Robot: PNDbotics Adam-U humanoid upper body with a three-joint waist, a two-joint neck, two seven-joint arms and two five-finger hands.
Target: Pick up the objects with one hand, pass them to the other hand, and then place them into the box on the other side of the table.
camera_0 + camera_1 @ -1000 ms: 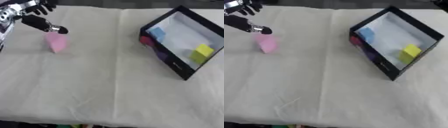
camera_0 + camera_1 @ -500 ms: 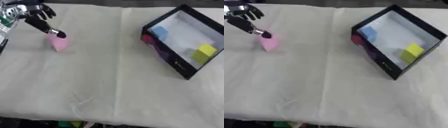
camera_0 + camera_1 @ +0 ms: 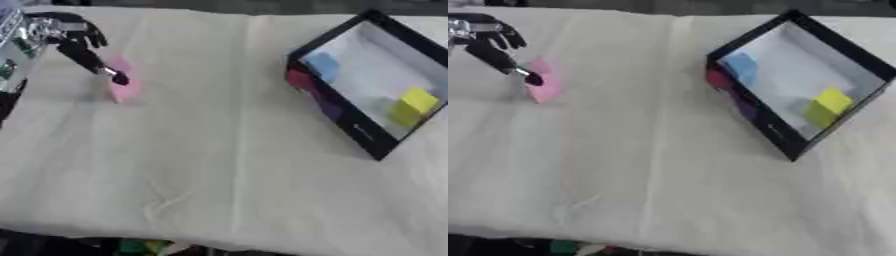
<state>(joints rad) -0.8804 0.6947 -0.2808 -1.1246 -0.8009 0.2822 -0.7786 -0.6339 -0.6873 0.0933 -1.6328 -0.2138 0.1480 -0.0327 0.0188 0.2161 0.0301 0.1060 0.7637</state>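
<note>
Left hand hovers open over the pink block, ungrasped; handover and boxing remain; box holds two blocks.

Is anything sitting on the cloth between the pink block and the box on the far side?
Nothing visible. Bare cloth lies between the pink block, not yet touched by the left hand, and the box.

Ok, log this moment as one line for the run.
left hand: open, reaching down to pink block, not grasped | right hand: not in view | black box: holds blue block, yellow block | handover: not yet
</note>
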